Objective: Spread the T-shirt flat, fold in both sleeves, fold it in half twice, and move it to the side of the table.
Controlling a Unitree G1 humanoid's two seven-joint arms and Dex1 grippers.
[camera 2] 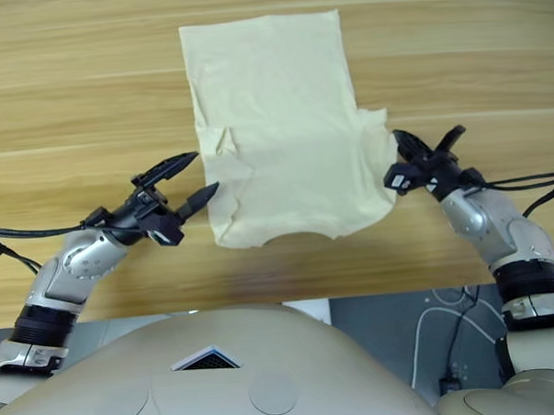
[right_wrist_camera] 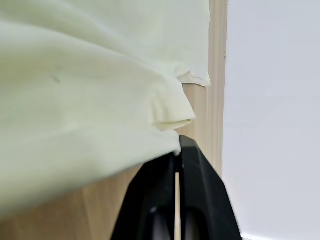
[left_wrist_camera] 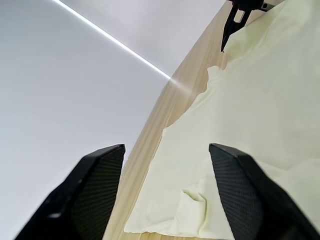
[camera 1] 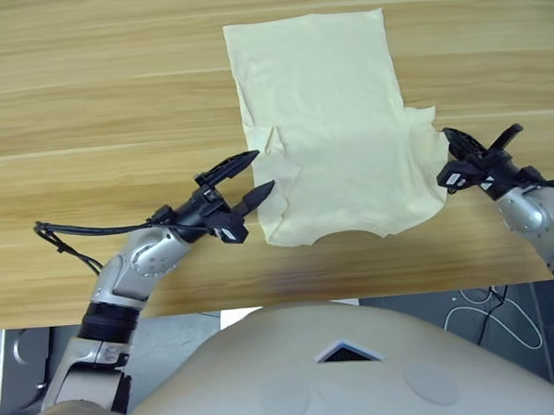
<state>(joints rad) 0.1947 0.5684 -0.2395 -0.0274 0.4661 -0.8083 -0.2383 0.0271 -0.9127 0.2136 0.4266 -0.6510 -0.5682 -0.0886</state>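
T-shirt point(camera 1: 333, 122) is lying mid-table point(camera 1: 89, 105), collar near; right claw point(right_wrist_camera: 176, 150), clenching the right sleeve point(camera 1: 421, 132), should be drawing it inward low and flat, while left claw point(camera 1: 263, 169) is hovering released.

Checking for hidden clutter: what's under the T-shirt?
The T-shirt lies on the wooden table, bare wood showing all around it. Whatever the cloth covers cannot be seen.
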